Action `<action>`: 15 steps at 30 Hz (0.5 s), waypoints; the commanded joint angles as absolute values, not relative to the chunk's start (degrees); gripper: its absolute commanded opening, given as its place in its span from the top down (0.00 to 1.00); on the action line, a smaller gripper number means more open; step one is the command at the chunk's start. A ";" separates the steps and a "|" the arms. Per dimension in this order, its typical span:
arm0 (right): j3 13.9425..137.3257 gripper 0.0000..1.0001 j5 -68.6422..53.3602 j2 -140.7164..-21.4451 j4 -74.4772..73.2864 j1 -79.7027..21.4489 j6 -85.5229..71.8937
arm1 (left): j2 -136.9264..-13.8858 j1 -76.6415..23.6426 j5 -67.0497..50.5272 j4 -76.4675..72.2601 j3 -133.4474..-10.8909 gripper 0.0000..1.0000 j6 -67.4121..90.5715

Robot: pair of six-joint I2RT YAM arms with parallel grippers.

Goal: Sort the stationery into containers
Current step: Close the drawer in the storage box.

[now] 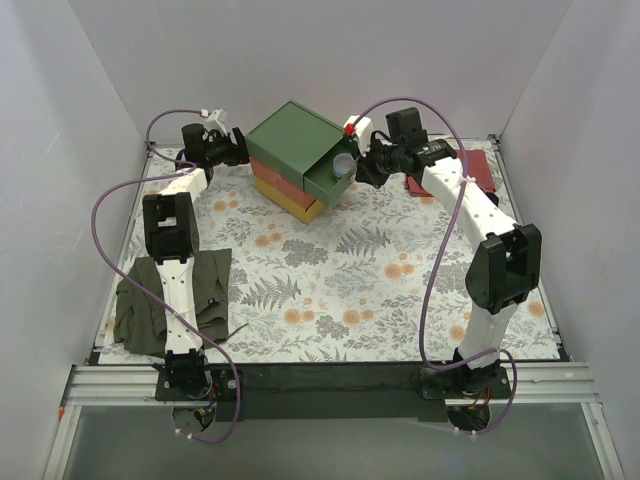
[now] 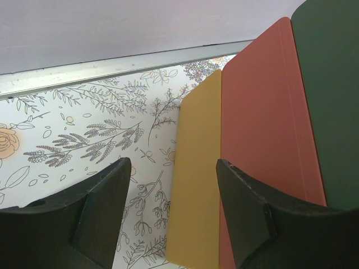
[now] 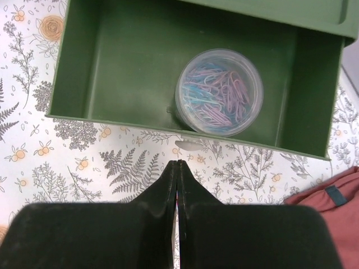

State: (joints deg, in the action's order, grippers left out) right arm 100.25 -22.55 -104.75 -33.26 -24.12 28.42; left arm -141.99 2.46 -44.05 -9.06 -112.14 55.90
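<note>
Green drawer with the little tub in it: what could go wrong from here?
1. The green drawer stands pulled out of the stack. A push from the shut right gripper in front of it might slide the whole stack, since the left gripper is open at its corner, not gripping it.
2. A jolt could tip the tub of paper clips; I cannot tell if it has a lid.
</note>
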 commanded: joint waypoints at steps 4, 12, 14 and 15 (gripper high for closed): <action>105.81 0.99 -25.84 -110.12 -32.52 -24.08 26.54 | -138.51 1.93 -44.30 -8.53 -111.89 0.38 54.76; 114.33 0.99 -28.12 -116.97 -30.07 -24.17 23.39 | -138.51 1.93 -43.95 -7.91 -111.97 0.38 54.14; 117.50 0.99 -28.30 -118.29 -29.27 -24.26 21.63 | -138.52 1.85 -43.86 -7.82 -112.06 0.38 54.05; 118.47 0.99 -28.39 -119.52 -28.83 -24.43 21.01 | -138.60 1.85 -43.77 -7.65 -112.06 0.38 53.88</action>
